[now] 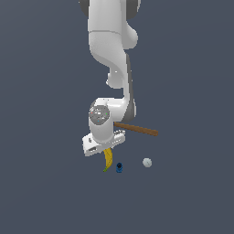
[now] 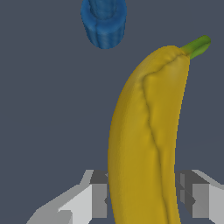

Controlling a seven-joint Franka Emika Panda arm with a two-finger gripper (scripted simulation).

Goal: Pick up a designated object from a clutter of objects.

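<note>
The yellow banana (image 2: pixel 144 131) with its green stem tip fills the wrist view, running lengthwise between my fingers. My gripper (image 2: pixel 142 199) is shut on it, a grey finger (image 2: pixel 98 197) pressed against each side of its lower body. In the exterior view the banana (image 1: pixel 108 160) pokes out below the gripper (image 1: pixel 107 149), stem end pointing down. Whether it still touches the floor cannot be told.
A tiny blue object (image 1: pixel 119 167) (image 2: pixel 104 22) sits close beside the banana's stem end. A small white ball (image 1: pixel 146 162) lies further to the exterior view's right. The hammer's brown handle (image 1: pixel 137 129) sticks out from behind my wrist, its head hidden.
</note>
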